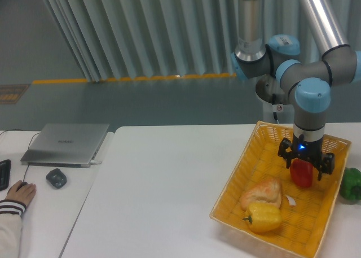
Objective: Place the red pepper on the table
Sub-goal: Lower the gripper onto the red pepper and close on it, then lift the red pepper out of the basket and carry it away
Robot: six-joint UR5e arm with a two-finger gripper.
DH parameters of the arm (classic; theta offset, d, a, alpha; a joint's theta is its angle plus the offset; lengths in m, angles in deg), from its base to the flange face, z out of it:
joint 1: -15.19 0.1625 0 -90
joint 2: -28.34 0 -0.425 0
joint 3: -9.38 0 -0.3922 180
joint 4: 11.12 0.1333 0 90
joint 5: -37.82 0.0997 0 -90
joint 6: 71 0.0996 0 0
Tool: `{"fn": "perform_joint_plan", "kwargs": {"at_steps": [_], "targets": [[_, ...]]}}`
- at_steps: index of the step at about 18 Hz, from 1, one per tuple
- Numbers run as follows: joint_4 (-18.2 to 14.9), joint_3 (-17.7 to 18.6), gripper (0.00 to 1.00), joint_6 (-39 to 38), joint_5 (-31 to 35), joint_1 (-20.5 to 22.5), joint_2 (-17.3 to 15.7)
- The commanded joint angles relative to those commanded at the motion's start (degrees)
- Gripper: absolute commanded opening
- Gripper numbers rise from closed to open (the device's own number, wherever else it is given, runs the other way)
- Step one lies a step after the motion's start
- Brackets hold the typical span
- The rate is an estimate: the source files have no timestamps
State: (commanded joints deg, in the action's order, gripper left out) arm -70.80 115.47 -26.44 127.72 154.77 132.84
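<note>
Silver arm tubes, light-blue joint caps, black gripper (305, 166), apparently blue-lit

Robotics lab: UR5e arm (265, 55) (laptop (66, 143) desk alongside)

one fixed camera, high and in front of the table

a single view looks down at an angle across the table (163, 179) from its near side, facing the ribbed grey wall (141, 32) behind it. it stands at middling range: the table fills the lower frame, the laptop desk (39, 213) lies left of the table, and the arm's base (271, 94) rises behind the table's far right edge.
</note>
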Motion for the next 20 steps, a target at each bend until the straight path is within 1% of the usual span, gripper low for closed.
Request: {"fn": "perform_joint_plan", "kwargs": {"at_steps": [4,6,8,10,13,16,20], "targets": [[0.88,0.09,0.99,0.26,1.15,-0.61,0.71],[1.14,0.00,0.89,0.26,1.15,-0.97,0.88],[1.14,-0.09,0.72,0.26,1.06,-0.97,0.88],[1.14,-0.17,0.62,0.26,0.97,-1.06,0.71],[1.06,-0.79,0.60,1.32,0.71,-1.23,-0.17],[0.00,-1.32,0.60,1.41,0.44,-2.46,-3.15],[-4.29,-2.46,0.60,1.41,0.44,-3.17,-7.28]]}}
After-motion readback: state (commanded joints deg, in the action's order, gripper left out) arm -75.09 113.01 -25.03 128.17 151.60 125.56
